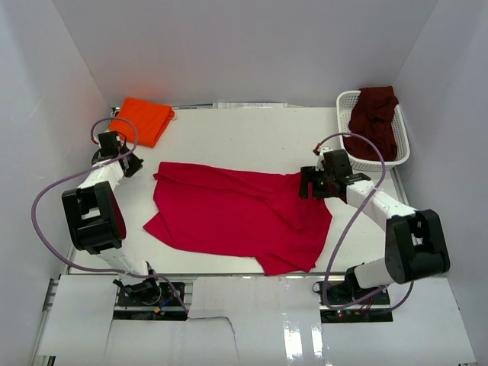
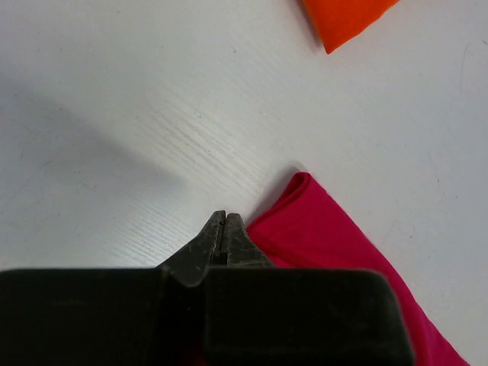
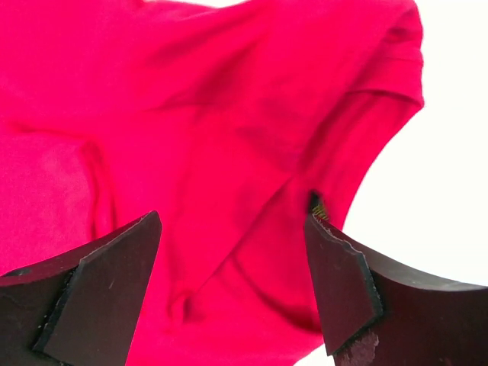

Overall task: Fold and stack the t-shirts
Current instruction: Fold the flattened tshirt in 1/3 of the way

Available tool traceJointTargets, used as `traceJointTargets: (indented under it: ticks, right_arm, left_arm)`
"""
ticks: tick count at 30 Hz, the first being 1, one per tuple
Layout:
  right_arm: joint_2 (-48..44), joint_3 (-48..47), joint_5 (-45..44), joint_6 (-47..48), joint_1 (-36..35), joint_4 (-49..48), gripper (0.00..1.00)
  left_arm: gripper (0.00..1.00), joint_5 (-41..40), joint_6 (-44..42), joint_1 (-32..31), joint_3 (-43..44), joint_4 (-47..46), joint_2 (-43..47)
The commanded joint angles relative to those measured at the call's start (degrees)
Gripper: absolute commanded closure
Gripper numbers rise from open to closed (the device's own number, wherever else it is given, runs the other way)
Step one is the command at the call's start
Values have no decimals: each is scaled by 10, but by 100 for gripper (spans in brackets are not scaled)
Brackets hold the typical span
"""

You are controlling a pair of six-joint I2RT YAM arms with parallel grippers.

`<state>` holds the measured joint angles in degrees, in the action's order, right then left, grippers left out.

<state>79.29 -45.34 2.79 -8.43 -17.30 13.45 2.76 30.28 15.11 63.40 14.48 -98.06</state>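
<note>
**Item 1: red t-shirt** [image 1: 236,213]. Bright red, unfolded and rumpled, lying flat on the middle of the worktop [image 1: 252,133]. Its long axis runs left to right, slanting from the far-left corner of the cloth down to a near-right corner that reaches the worktop's near edge. Which end is the collar cannot be told from above. The right wrist view shows a hemmed sleeve opening and diagonal seams [image 3: 229,114]. A small yellowish fleck sits at the seam beside one finger, and whether it is a label cannot be told.

**Item 2: orange t-shirt** [image 1: 142,120]. Folded into a compact slanted rectangle at the far-left corner of the worktop, well apart from the red one. One corner of it shows in the left wrist view [image 2: 347,19].

**Item 3: maroon t-shirt** [image 1: 374,118]. Bunched and unfolded, heaped in the white lattice basket [image 1: 345,101] at the far-right corner.

**Item 4: left gripper** [image 1: 134,165]. Near the left edge, just beside the red shirt's far-left corner [image 2: 320,236]. Its fingers [image 2: 229,236] are pressed together with nothing between them, over bare worktop.

**Item 5: right gripper** [image 1: 309,183]. Over the red shirt's right end. Its fingers [image 3: 107,290] are spread wide with red cloth below them and nothing gripped.
</note>
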Motion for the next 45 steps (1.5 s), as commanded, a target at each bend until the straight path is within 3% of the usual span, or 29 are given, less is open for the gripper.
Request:
traceJointTargets:
  ticks: [1,3,4,7,10,25,27,28,29,32,35,45]
  right_arm:
    - [46,-45,56,9,43,-10,19]
    - [63,-59,71,9,58,-18,19]
    - [75,-64,79,9,70,-19,19]
    - [97,-87,86,11,86,-19,19]
    - [109,-106,86,12,96,-19,19]
    - [206,-158,93,4,111,-56,21]
    - [215,-160,100,3,117,-63,32]
    - [223,-161,103,2,119,-67,43]
    - [228,-161,105,-2,120,-73,66]
    - [241,-165,107,-3,123,-78,85]
    - [257,-176,107,-5,124,-84,92]
    - [341,-273,92,-7,126,-83,92]
  left_arm:
    - [89,11,0,4,-2,-21,30]
    - [70,49,0,4,13,-29,4]
    - [56,60,-1,4,18,-39,-6]
    - [41,83,-2,4,31,-56,-38]
    - [34,103,0,5,30,-82,-47]
    - [28,138,-14,4,87,-106,-114]
    - [27,143,-13,4,89,-112,-116]
    - [27,145,-14,4,90,-112,-116]
    - [27,147,-15,4,91,-113,-116]
    - [27,153,-22,4,99,-113,-116]
    - [26,161,-23,4,108,-114,-121]
    - [26,201,-27,4,123,-133,-141]
